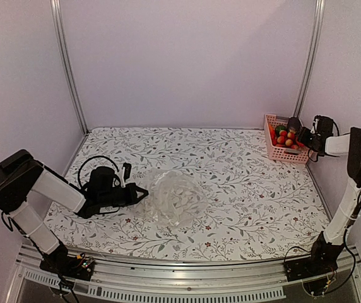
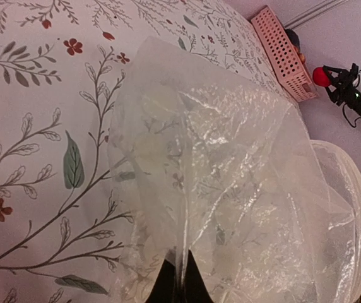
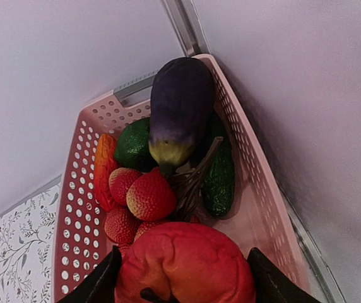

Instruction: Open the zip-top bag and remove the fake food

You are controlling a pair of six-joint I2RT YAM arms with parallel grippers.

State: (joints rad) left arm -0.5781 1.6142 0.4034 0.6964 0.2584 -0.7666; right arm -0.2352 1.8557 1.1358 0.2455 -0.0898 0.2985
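From where I stand, the bag (image 1: 175,199) lies slack and see-through in the lower middle of the overhead view, and it looks empty. The left fingers (image 2: 163,289) are pinched together on one edge of it. At the far right, the right fingers (image 3: 98,289) are opening around a red piece (image 3: 183,265), which hangs above the pink basket (image 3: 79,189). The rest of the food (image 3: 150,196) is piled in there: strawberries, an eggplant, green pieces, something orange.

The step in hand seems to be dropping this red piece in with the others. To do it well, I'd bring it down over the low strawberries rather than the eggplant, which sits high and could send it rolling over the rim. I'd spread the fingers fully only once the piece is low and inside the walls. The left pinch is worth holding so the bag doesn't slide.

The worktop (image 1: 243,189) wears a leafy floral cloth, flat and matte. Plain pale walls (image 1: 187,63) close it in, with metal posts (image 1: 67,69) at the back corners.
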